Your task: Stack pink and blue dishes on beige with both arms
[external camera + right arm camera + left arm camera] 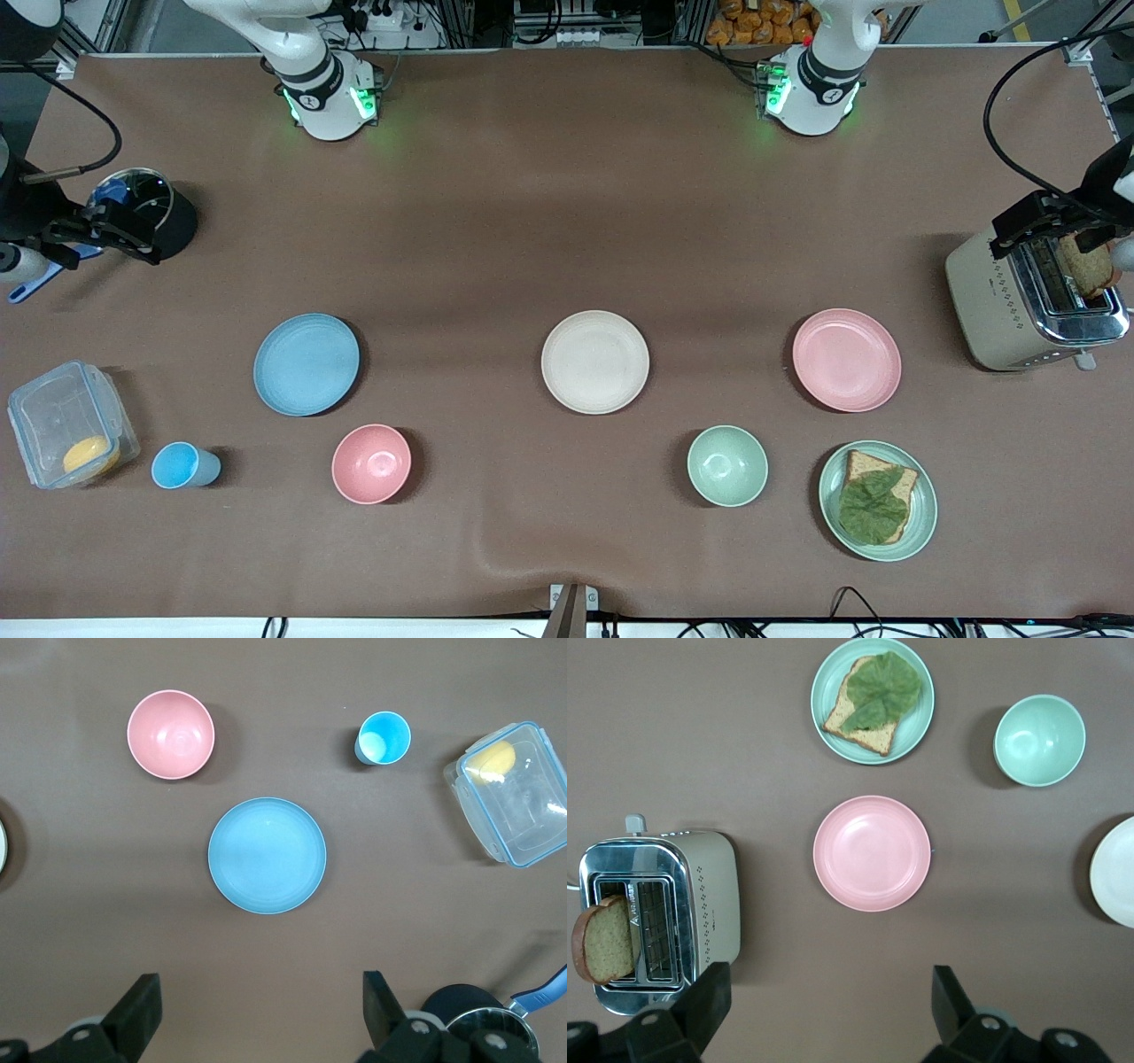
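Front view: nothing is stacked yet, so the job sits at its very start. The beige plate (594, 361) lies alone at the middle of the desk (567, 221), with the blue plate (306, 364) toward the right arm's end and the pink plate (846, 360) toward the left arm's end, all three well apart. The right hand (97, 232) hangs over the desk's edge at its own end, above a dark pot (155, 213); the left hand (1054, 226) hangs over a toaster (1032, 306) with a slice of bread (1088, 266) in its slot. Both wrist views show the fingers spread wide and empty. As I judge it, each arm must next drop onto the rim of its own plate; a flat plate gives little to grip. The desk has a brown matte cover, creased near the front edge. Racks and cables stand along the edge where the arms are mounted
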Available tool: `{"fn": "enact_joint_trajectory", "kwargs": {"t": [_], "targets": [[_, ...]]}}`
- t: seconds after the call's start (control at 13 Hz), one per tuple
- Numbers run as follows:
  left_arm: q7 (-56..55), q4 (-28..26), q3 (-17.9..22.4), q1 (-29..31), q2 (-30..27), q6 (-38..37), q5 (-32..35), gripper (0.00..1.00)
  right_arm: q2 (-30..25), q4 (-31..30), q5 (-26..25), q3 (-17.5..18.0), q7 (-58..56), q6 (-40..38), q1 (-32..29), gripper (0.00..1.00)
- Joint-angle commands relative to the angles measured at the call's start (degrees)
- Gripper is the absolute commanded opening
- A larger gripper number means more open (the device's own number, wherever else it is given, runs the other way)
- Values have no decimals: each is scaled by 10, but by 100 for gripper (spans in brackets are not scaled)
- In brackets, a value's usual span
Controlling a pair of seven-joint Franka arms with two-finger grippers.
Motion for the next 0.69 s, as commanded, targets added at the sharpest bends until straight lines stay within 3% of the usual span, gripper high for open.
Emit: {"fn": "enact_joint_trajectory", "kwargs": {"t": [0.0, 0.38, 0.54, 0.62], "targets": [[9, 0, 3, -3, -4, -31, -9, 100, -10, -21, -4, 9, -7, 4, -13, 100], [5, 0, 4, 6, 19, -31, 5, 100, -7, -23, -4, 9, -7, 8, -14, 100], [-37, -55, 3, 4, 36, -5, 15, 100, 0, -25, -4, 9, -7, 11, -21, 100], [-74, -105, 2, 6, 35, 49, 22, 100, 4, -26, -3, 9, -7, 13, -26, 100]]}}
